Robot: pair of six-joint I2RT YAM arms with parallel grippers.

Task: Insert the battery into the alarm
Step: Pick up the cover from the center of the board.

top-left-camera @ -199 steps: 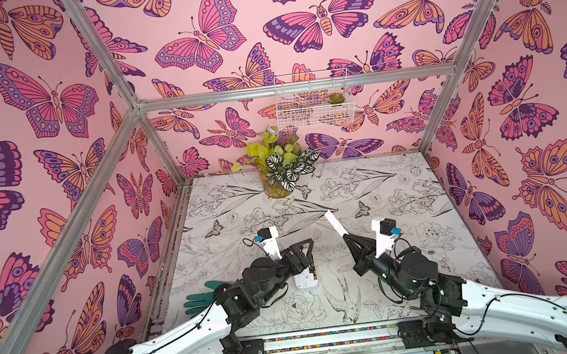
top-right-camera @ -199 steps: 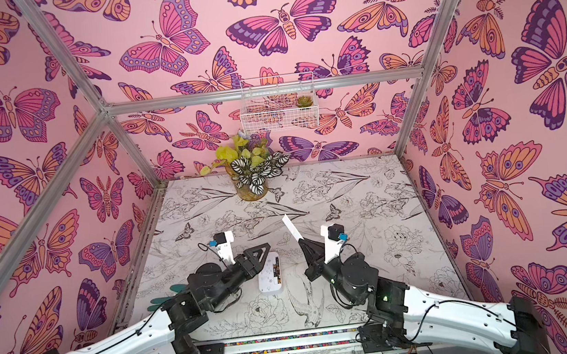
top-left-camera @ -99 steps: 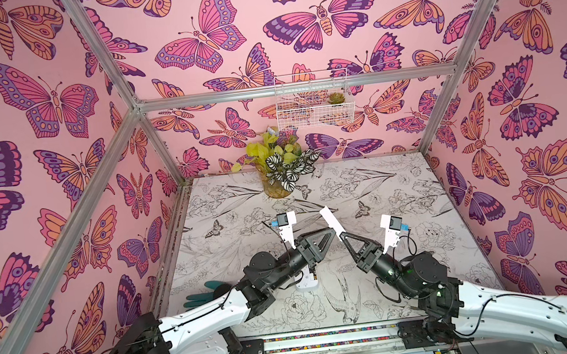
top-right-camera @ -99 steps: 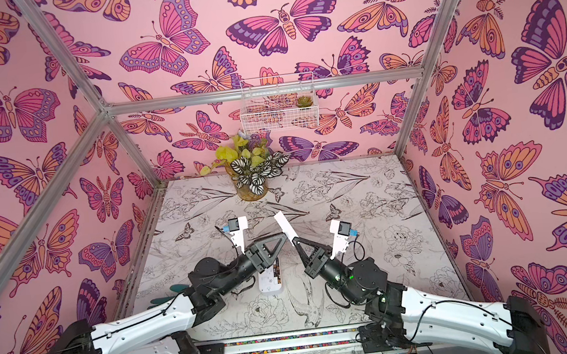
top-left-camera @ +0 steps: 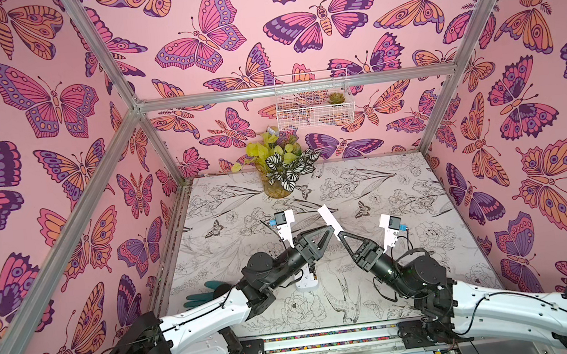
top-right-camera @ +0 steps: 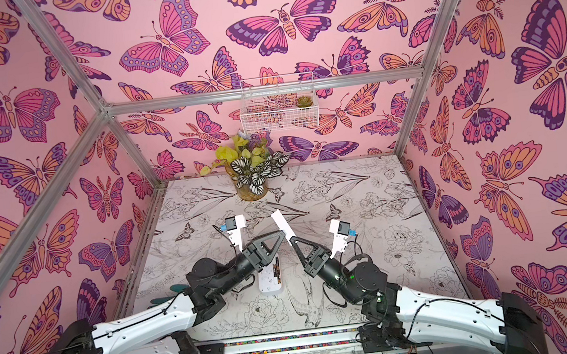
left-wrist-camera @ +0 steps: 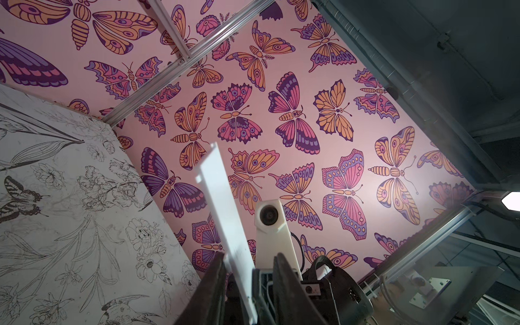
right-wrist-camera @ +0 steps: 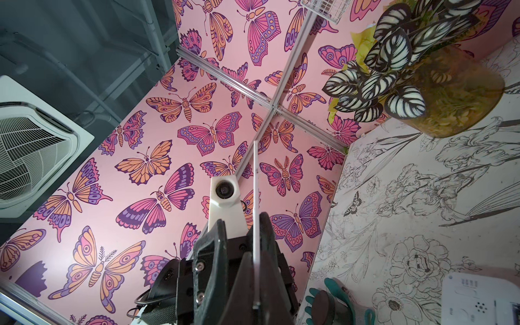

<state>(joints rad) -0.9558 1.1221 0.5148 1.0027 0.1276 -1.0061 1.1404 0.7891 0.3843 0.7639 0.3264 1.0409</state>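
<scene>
The alarm (top-left-camera: 306, 282) lies on the table (top-left-camera: 401, 180) with its white back up, under the left arm, and no gripper touches it. Along one long edge a dark slot (top-right-camera: 277, 269) shows in a top view. I take it for the open battery compartment, but it is too small to tell whether a battery sits inside. I cannot find a loose battery in any view.

Both arms are raised above the table. The right gripper (top-left-camera: 339, 235) is closed on one end of a flat white strip (top-left-camera: 327, 217), which I judge to be the compartment's cover. The left gripper (top-left-camera: 332, 229) has its jaws partly open on the two sides of the same strip, just beside the right one. In the left wrist view a gap shows between one finger (left-wrist-camera: 284, 281) and the strip, so I judge that it has no grip on it.

The task seems to be in its middle: the cover is off and the alarm lies ready. What is left, as I judge: settle the cover in one gripper or put it aside, place the battery if it is not in, and close the compartment
</scene>
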